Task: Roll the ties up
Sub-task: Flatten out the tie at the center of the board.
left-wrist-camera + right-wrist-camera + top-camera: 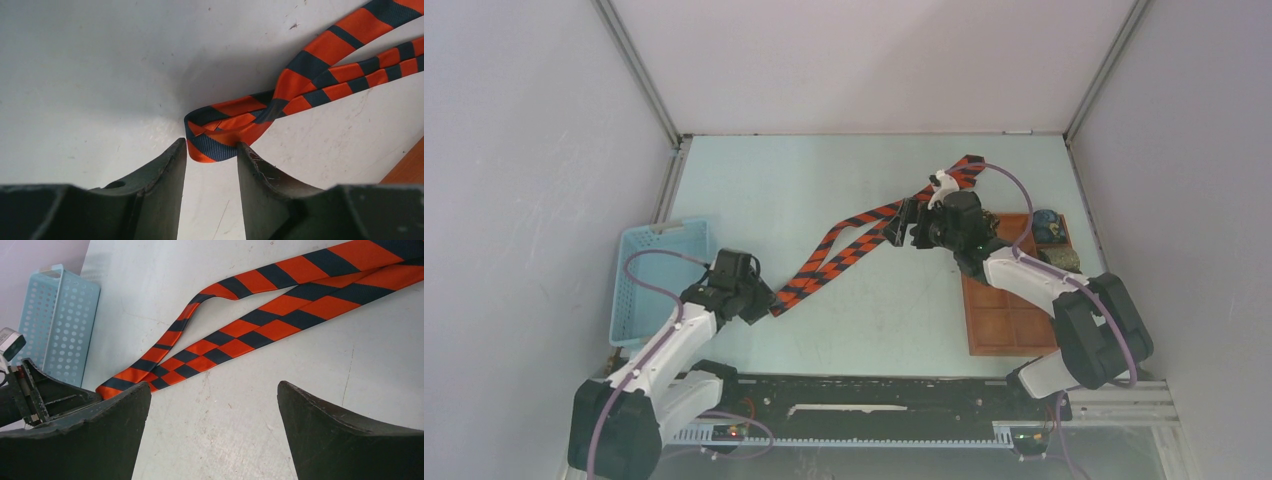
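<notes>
Table: pale tabletop (874,310) with plain white walls on three sides.
Tie: striped orange and black (844,250), lying flat on the table. It runs diagonally from lower left of centre to upper right, doubled into two strands that part midway.
Handling: probably light, limp and a little slick. It will sag and twist if lifted, so roll it on the table from the folded end and keep the strands stacked.
Hold: take the fold at lower left (210,145). It is the neatest start for a roll.
Basket: light blue (649,275), left edge, just beside the left arm and apart from the tie.
Tray: brown with compartments (1009,325), right side, under the right arm. Its near cells are bare.
Rolls: one blue (1049,225), one olive and one dark gold, in the tray's far cells.
Left gripper: (211,144) half closed, with its tips on either side of the fold. I cannot tell whether it pinches.
Right gripper: (214,384) spread wide over the tie's middle, holding nothing.
Obstruction: the parted strands may skew the roll.
</notes>
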`<state>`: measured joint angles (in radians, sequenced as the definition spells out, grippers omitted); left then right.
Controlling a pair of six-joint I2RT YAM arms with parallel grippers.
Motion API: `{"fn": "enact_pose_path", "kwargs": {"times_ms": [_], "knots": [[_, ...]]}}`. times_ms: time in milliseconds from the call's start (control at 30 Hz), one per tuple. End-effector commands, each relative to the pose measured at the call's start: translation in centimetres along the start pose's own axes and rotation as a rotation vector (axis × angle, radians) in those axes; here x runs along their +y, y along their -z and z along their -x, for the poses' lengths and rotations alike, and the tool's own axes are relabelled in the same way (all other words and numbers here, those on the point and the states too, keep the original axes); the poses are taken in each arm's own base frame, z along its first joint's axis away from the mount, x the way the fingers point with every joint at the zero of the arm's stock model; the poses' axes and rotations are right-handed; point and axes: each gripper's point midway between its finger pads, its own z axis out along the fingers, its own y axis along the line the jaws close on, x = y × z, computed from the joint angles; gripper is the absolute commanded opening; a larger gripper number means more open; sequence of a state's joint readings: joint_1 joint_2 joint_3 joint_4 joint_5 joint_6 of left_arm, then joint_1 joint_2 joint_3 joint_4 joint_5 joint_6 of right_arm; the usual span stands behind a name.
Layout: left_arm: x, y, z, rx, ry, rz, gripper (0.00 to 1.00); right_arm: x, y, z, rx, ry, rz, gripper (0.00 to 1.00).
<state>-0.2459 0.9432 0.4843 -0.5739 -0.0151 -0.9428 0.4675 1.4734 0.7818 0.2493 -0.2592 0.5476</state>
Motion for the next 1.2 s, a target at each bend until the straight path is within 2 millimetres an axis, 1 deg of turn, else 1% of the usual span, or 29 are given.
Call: {"fn": "enact_pose_path", "kwargs": {"times_ms": [0, 167, 233, 267, 367, 433, 500, 600, 667, 700, 733, 800, 867, 1067, 1167], "knots": [[-0.3, -1.1, -0.2, 0.005, -0.002, -0.013, 0.48, 0.5, -0.2, 0.9, -0.03, -0.001, 0.027, 1.0], [0.6, -1.9, -0.9, 0.026, -0.004, 0.014, 0.49, 0.1, -0.1, 1.4, -0.038, -0.027, 0.027, 1.0], [0.8, -2.3, -1.0, 0.032, -0.006, 0.022, 0.46, -0.1, 0.2, 2.1, -0.052, -0.051, 0.028, 1.0], [0.8, -2.4, -1.1, 0.033, -0.009, 0.024, 0.43, -0.3, 0.3, 2.4, -0.061, -0.068, 0.018, 1.0], [0.7, -2.7, -1.0, 0.031, -0.015, 0.021, 0.29, -0.8, 0.4, 3.1, -0.064, -0.101, -0.041, 1.0], [0.5, -2.6, -0.9, 0.026, -0.019, 0.015, 0.18, -1.4, 0.2, 3.3, -0.044, -0.123, -0.119, 1.0], [0.3, -2.5, -0.7, 0.021, -0.024, 0.007, 0.12, -2.1, 0.1, 3.9, -0.043, -0.146, -0.207, 1.0], [0.3, -2.1, -0.5, 0.012, -0.035, 0.004, 0.06, -3.4, 0.0, 4.3, -0.026, -0.193, -0.316, 0.98], [0.5, -1.9, -0.5, 0.009, -0.045, 0.01, 0.06, -3.5, -0.6, 4.6, -0.014, -0.207, -0.361, 0.95], [0.5, -1.8, -0.5, 0.008, -0.051, 0.01, 0.06, -3.8, -0.8, 4.3, 0.004, -0.211, -0.398, 0.93], [0.5, -1.7, -0.5, 0.008, -0.057, 0.009, 0.05, -3.5, -1.2, 4.3, 0.019, -0.212, -0.414, 0.92], [0.5, -1.5, -0.5, 0.007, -0.068, 0.002, 0.04, -2.9, -2.3, 3.4, 0.062, -0.212, -0.43, 0.92], [0.6, -1.3, -0.4, 0.001, -0.079, -0.001, 0.02, -1.9, -3.7, 2.6, 0.102, -0.209, -0.431, 0.9], [0.6, -1.1, -0.2, -0.008, -0.112, -0.005, 0.0, 2.2, -7.2, -0.5, 0.212, -0.172, -0.406, 0.84], [0.5, -1.0, -0.3, -0.003, -0.123, -0.012, 0.0, 3.6, -8.8, -1.9, 0.258, -0.167, -0.392, 0.81]]}}
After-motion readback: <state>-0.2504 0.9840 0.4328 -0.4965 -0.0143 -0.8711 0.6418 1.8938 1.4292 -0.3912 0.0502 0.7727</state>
